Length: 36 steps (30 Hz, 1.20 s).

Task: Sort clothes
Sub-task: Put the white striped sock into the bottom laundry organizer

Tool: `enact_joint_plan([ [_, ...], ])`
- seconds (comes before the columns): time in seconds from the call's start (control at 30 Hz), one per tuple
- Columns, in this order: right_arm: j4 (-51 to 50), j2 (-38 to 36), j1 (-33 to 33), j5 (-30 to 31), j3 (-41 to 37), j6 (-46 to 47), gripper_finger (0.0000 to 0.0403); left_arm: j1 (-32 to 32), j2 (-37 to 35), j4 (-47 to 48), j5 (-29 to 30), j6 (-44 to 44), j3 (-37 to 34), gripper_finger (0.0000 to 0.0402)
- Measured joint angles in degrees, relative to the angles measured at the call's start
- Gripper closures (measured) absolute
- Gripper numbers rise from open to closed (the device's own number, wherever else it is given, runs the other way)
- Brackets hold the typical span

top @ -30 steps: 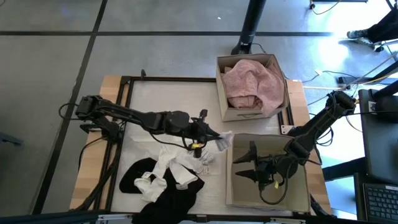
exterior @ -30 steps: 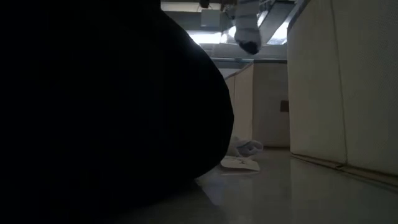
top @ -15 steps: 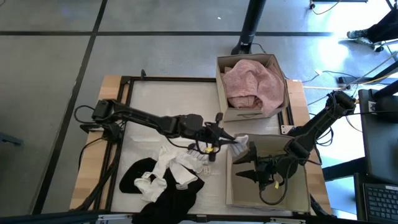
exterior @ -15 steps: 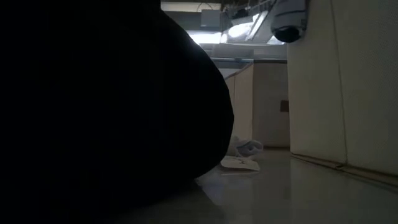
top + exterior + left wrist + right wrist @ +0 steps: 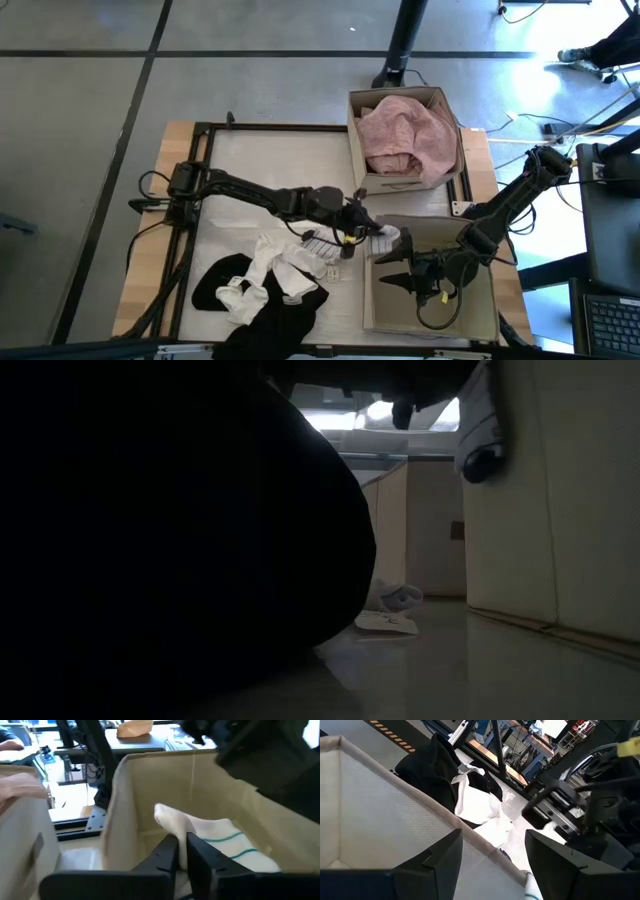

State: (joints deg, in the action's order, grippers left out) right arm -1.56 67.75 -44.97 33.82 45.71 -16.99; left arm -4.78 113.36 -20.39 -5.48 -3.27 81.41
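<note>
My left gripper (image 5: 368, 228) reaches across the table at the left wall of the near cardboard box (image 5: 372, 292), shut on a white sock (image 5: 387, 236) with teal stripes (image 5: 231, 839). In the low view the sock (image 5: 482, 422) hangs at that wall, dark toe (image 5: 482, 462) down. My right gripper (image 5: 408, 268) waits open inside the near box. A pale pink garment (image 5: 405, 135) fills the far box (image 5: 400, 182). A heap of black and white clothes (image 5: 265, 285) lies on the table's near left part. My left gripper pinches the white sock between its two fingers at a raised fold (image 5: 181, 827). The fingers (image 5: 167, 851) come nearly level from the table's left. The sock spreads beyond the fingertips over the box's left rim, lifted off the table, its dark toe end hanging down.
The two boxes stand side by side along the table's right part, the near one's rim (image 5: 415, 800) between my right gripper (image 5: 492, 839) and the clothes heap (image 5: 465, 790). A small white piece (image 5: 392, 598) lies on the table farther back. Bare tabletop (image 5: 270, 160) lies at the far left.
My left gripper has gone toward the table's right edge and down, carrying the white sock from above the middle of the table to the near box's left wall. The sock now hangs lower, at that wall.
</note>
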Motion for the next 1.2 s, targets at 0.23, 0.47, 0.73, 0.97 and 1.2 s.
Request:
enact_joint_plan([
  [0.23,0.02,0.00,0.00,0.00,0.00,-0.01,0.0188,-0.43,-3.57,3.60,0.10,-3.21,0.09,0.0274],
  [0.47,0.01,0.00,0.00,0.00,-0.02,-0.02,0.0188,-0.48,-12.11,16.52,1.93,-6.88,1.94,0.0230],
  [0.73,0.05,0.00,0.00,0.00,-0.02,-0.02,0.0188,-1.53,-19.15,33.78,8.99,-3.21,-4.55,0.0246],
  [0.97,-0.37,0.00,0.00,0.93,-0.02,-0.99,0.0188,-1.89,-14.27,10.99,10.51,2.97,-19.30,0.0254],
  [1.2,-0.37,0.00,0.00,2.62,-0.02,-1.70,0.0187,-2.86,-2.40,1.38,9.75,4.58,-17.53,0.0254],
])
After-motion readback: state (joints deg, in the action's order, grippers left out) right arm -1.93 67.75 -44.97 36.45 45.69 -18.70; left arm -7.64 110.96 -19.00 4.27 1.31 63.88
